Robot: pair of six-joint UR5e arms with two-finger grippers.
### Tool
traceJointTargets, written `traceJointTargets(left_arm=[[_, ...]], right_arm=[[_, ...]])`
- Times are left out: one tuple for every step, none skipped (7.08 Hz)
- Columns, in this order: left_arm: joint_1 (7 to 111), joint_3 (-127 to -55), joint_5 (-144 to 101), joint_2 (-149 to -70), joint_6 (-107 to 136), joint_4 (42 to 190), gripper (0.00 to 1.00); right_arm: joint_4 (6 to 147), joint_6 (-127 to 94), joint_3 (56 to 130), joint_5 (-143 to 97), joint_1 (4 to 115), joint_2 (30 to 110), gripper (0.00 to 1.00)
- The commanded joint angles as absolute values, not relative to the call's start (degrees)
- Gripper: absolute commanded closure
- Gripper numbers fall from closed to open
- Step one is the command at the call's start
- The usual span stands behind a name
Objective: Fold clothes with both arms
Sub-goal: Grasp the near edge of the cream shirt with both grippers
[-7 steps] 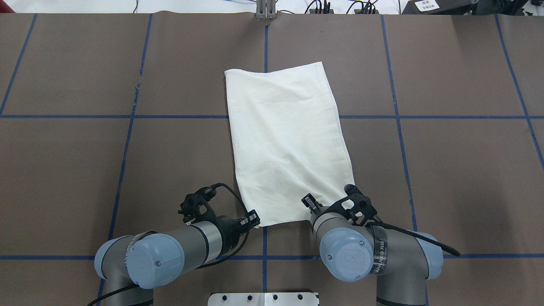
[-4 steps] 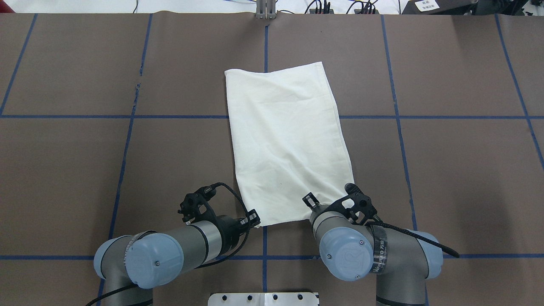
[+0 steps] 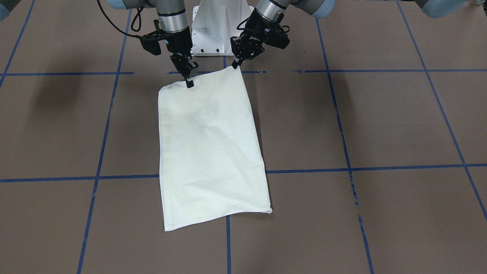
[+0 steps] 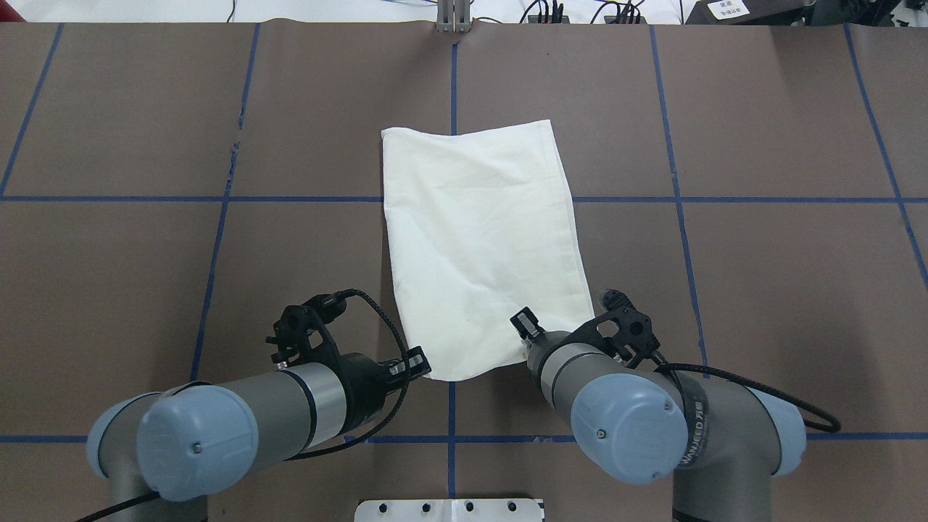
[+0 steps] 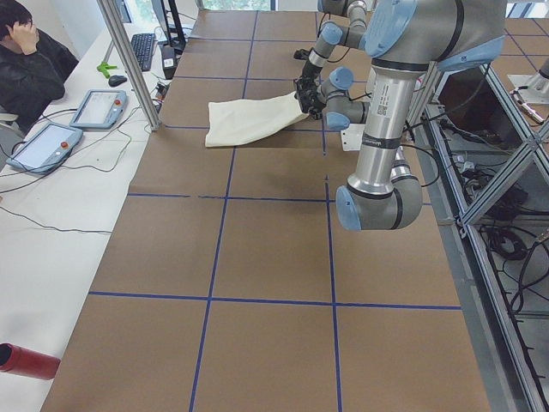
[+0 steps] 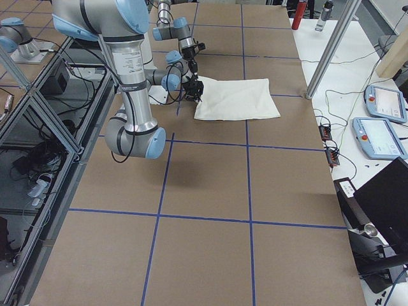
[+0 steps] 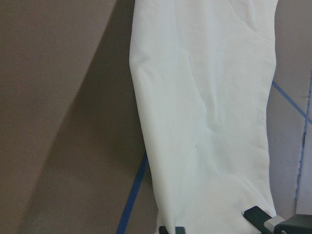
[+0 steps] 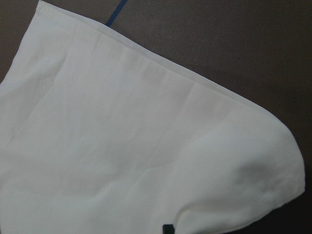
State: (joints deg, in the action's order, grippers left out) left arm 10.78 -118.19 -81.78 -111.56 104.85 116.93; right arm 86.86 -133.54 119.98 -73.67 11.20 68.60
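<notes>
The cream-white T-shirt [image 4: 482, 246] lies folded into a long narrow rectangle with a plain cream face up, near the middle of the brown table [image 4: 761, 290]. It runs lengthwise away from the robot, with its near end skewed a little toward the robot's right. It lies across the centre blue tape line [image 4: 451, 413], and one cross line passes under its far half. Both end effectors are at the end nearest the robot. The left gripper [image 3: 236, 66] is pinched closed on the near-left corner. The right gripper [image 3: 189, 81] is closed on the near edge, a little inboard of the near-right corner rather than on the corner itself. From the table's left end, that held end looks raised slightly off the surface and slopes down to the far end, which rests flat. The left wrist camera looks along the cloth, with dark fingertips [image 7: 258, 214] at the bottom of its view against the fabric. The right wrist camera is filled almost entirely by cream cloth, with a hemmed edge running across it. The white pedestal base [image 3: 213, 34] stands just behind the two grippers. A person [image 5: 26, 43] sits at a side bench beyond the table's far edge.
</notes>
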Motion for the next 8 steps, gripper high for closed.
traceJointTargets(left_arm=[[10.5, -127.3, -82.6, -111.5, 105.3, 107.8, 1.00], [10.0, -131.0, -82.7, -111.6, 105.7, 103.7, 1.00], [9.8, -132.3, -82.8, -111.9, 106.5, 100.8, 1.00], [9.8, -131.2, -84.7, -112.4, 106.0, 99.9, 1.00], [10.8, -129.7, -85.1, -112.5, 105.4, 99.9, 1.00], [13.3, -126.9, -85.1, -115.2, 101.3, 99.9, 1.00], [16.0, -123.1, -85.3, -117.1, 99.5, 100.3, 1.00], [18.6, -120.2, -85.7, -118.7, 97.5, 100.7, 1.00]], right_arm=[[95.5, -133.9, 131.2, -73.7, 8.6, 68.6, 1.00], [100.1, -134.5, 135.7, -73.3, 6.0, 68.5, 1.00], [100.7, -134.4, 135.3, -73.0, 5.5, 68.5, 1.00], [100.6, -133.6, 133.9, -72.9, 5.4, 68.3, 1.00], [100.2, -133.1, 129.6, -73.0, 7.9, 67.2, 1.00], [99.0, -129.6, 125.6, -73.0, 10.7, 64.2, 1.00], [97.3, -127.4, 122.9, -73.3, 14.0, 63.1, 1.00], [95.7, -125.5, 118.6, -73.4, 16.8, 61.5, 1.00]])
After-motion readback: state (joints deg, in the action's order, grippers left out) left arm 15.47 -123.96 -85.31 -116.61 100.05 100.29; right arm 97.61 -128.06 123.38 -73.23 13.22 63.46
